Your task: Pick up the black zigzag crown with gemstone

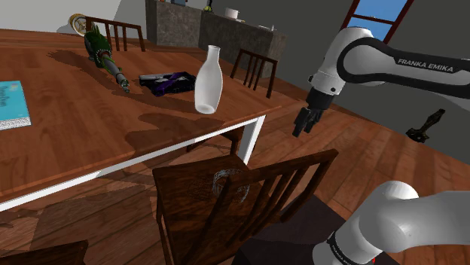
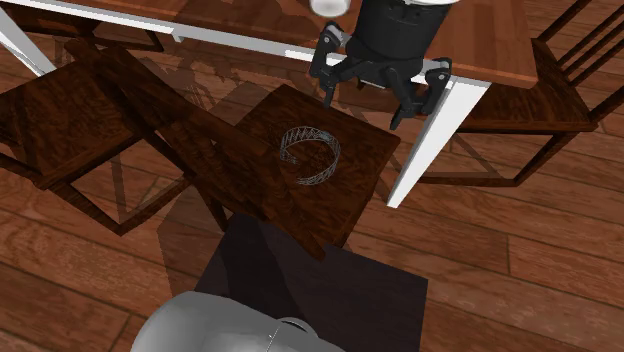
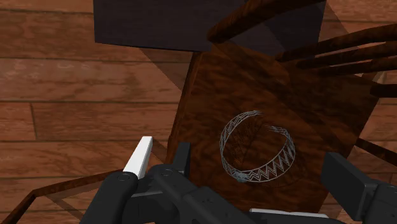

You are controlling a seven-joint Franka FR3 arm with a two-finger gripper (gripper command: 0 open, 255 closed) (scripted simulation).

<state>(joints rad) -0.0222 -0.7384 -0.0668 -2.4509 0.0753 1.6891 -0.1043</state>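
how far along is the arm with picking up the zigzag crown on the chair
Done: the open black gripper hangs above the thin grey zigzag crown on the dark wooden chair seat. In hand: nothing; the crown lies untouched. Left: descend, close on the band, lift.

One crown (image 3: 266,170), one white vase (image 1: 208,79), one table (image 1: 75,143)

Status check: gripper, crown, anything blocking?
Gripper open, hovering above the chair, holding nothing. Grey zigzag crown flat on the chair seat, untouched. Chair back and white table leg close by.
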